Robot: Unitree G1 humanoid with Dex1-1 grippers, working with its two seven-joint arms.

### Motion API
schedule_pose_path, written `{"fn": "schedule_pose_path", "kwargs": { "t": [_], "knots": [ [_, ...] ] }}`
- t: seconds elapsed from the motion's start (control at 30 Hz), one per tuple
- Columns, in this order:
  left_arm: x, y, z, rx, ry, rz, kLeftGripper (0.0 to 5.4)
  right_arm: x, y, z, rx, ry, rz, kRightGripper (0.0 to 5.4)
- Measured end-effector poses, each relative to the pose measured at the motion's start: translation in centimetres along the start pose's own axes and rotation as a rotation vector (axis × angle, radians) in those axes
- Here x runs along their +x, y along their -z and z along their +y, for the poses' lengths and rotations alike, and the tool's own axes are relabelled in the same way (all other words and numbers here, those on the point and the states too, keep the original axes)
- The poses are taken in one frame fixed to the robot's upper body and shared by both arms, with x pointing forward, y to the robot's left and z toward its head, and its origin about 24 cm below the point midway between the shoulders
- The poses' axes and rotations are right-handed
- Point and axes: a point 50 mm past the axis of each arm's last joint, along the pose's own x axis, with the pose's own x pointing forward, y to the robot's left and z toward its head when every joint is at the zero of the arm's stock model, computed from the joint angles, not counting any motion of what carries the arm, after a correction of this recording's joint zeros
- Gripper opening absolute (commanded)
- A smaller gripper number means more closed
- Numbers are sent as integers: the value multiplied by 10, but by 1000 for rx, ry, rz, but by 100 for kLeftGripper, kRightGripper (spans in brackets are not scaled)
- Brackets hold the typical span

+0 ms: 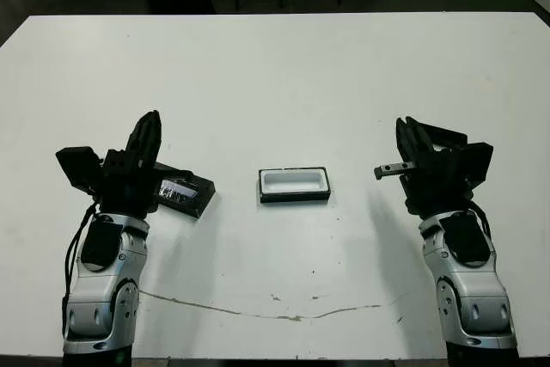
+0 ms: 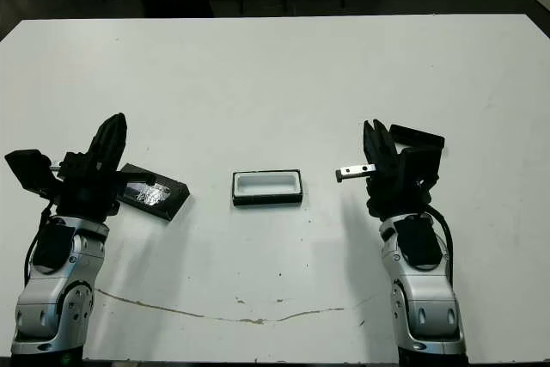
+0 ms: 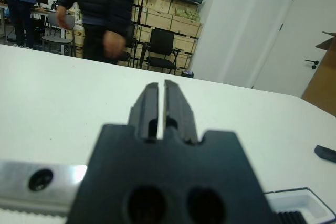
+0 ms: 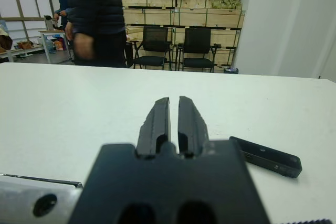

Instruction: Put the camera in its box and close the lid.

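1. The desk is white and bare around the three task pieces, which all lie in its near half. You have room to move. The risk is pushing a light piece across the smooth top rather than lifting it.
2. Your left gripper has its fingers drawn almost together with only a slit between them, and it holds nothing. It hangs over the near-left part of the desk, right above one end of the lid. If you lower it like this it will probably press on the lid or knock it askew.
3. Your right gripper is just as narrow and also empty, over the near-right part. You must open it before reaching, or the fingertips will likely shove the camera toward the right edge.
4. The lid lies flat and skewed toward the left edge, well apart from the box. Being thin, it may be hard to get a finger under.
5. The box sits open midway between the left and right edges, with its white lining empty. It looks light enough to slide under a sideways nudge.
6. The camera lies flat just beside the right gripper, toward the right edge. The gripper partly hides it from the head views. If you set it down crooked it may catch on the box rim, and the lid would then not shut.
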Motion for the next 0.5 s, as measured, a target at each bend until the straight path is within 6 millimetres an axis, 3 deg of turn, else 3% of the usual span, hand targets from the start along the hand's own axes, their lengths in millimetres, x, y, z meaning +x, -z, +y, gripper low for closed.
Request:
{"fn": "schedule_pose_path", "kwargs": {
  "t": [0.33,0.5],
  "knots": [
    [0,1,0,-1,-7,7,2,0,0,-1,-13,-24,-9,0],
    [0,0,1,2,-7,5,2,1,-5,-18,-66,-39,3,0]
  ]
}}
